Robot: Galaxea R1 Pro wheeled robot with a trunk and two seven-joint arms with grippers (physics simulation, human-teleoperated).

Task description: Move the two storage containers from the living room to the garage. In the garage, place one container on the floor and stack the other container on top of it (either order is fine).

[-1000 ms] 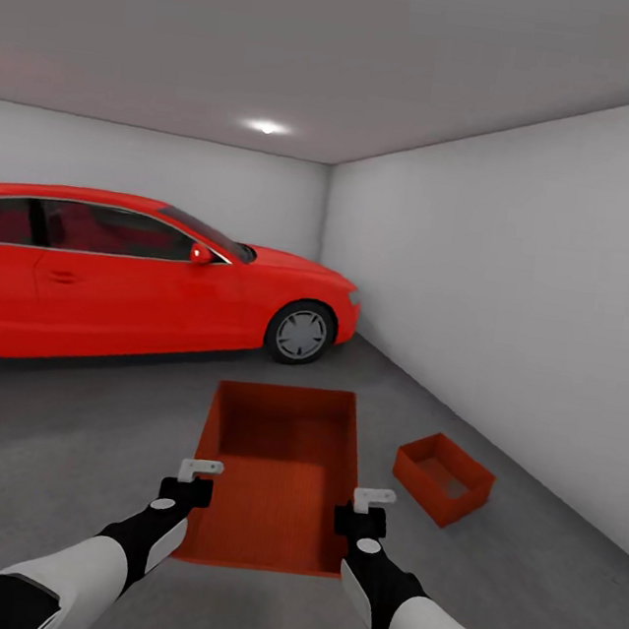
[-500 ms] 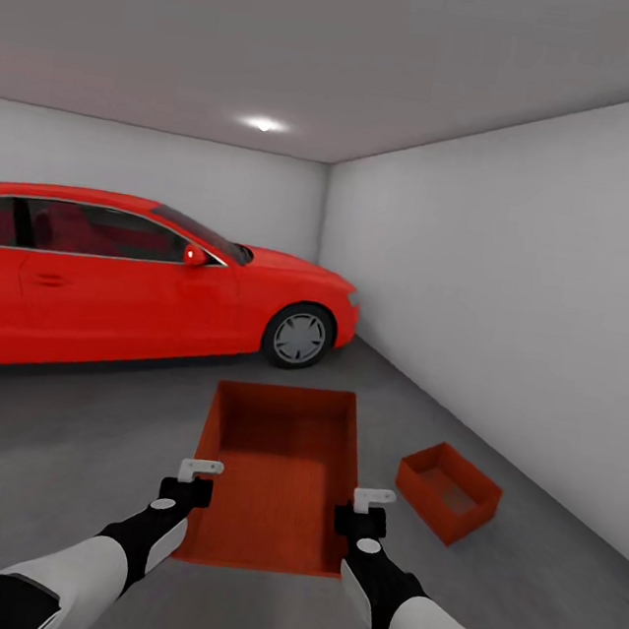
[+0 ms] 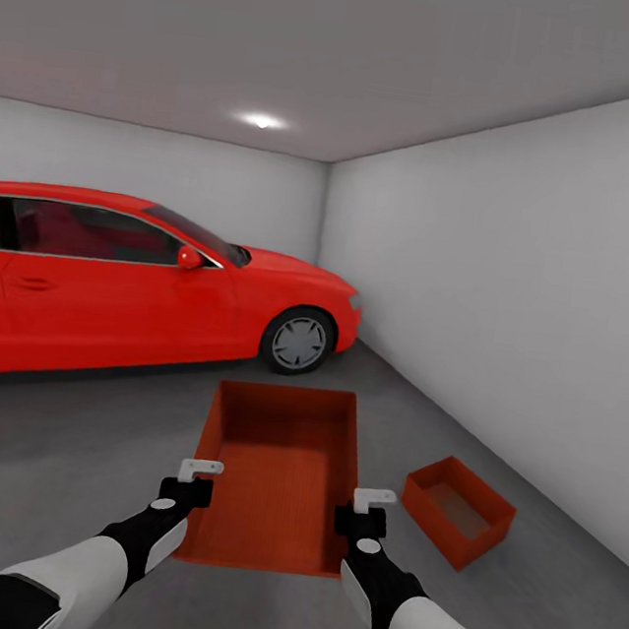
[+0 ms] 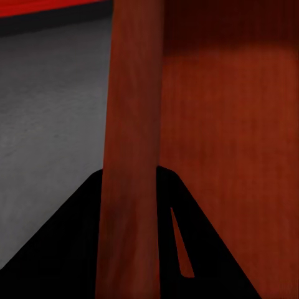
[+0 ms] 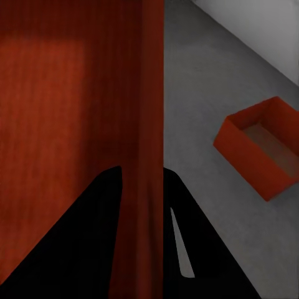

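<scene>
At the far left a shiny red car [image 3: 110,283] stands along the pale grey back wall [image 3: 155,165] of the garage, on the dark grey mottled concrete floor [image 3: 69,441]. My left end effector [image 3: 195,481] pinches the left long wall of the orange-red open-top rectangular storage container [image 3: 279,469] that I carry in front of me; in the left wrist view that thin wall runs up between my dark fingers [image 4: 62,249], which close on it from both sides. The container hangs level between my arms, its textured flat bottom facing up to my head camera (nothing lies inside it). My right end effector [image 3: 366,511] pinches the opposite long wall in the same way, and in the right wrist view the wall passes between the black fingers [image 5: 93,249]. Further right, near the plain light-grey side wall [image 3: 517,282], the second orange-red open-top storage container [image 3: 457,512] sits on the concrete floor, turned at an angle to the one I hold and apart from it.
</scene>
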